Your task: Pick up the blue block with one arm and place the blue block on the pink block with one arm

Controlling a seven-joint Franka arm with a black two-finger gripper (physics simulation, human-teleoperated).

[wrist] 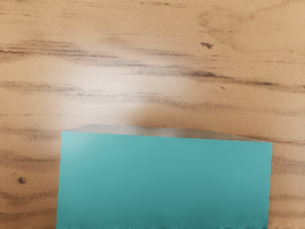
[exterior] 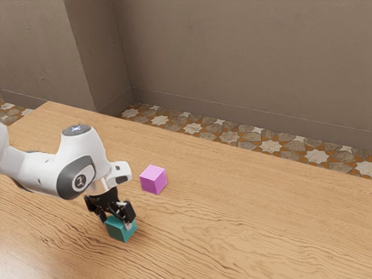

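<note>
Jaws are low at the end of the arm (exterior: 64,168), right on top of the blue block (exterior: 122,230). The black hand hides the contact, so can't tell if they're closed on the block or just straddling it. The arm comes in from the exterior view's left and bends down steeply, wrist nearly vertical, probably so the block can be taken from straight above.

The blue block renders teal. It looks to be sitting flat on the tabletop (exterior: 261,221), no visible gap under it, so I judge it not yet lifted. In the wrist view the blue block (wrist: 164,181) sits directly under the hand, its near edge running square to the frame and wood grain (wrist: 152,57) beyond it. That suggests the hand is centred and aligned with the block's faces, which suits a parallel grip.

The pink block (exterior: 153,179) is at about 1 o'clock from the blue block in the exterior view, near but clearly apart. It's upright, with its top face free to take the stack.

Step in hand, as I judge it: grasp, or just before lift. The carry and the placement aren't done. Next comes a straight lift high enough to clear the pink block's top edge, then a short move toward 1 o'clock. The risk is clipping the pink block if the lift is too low.
</note>
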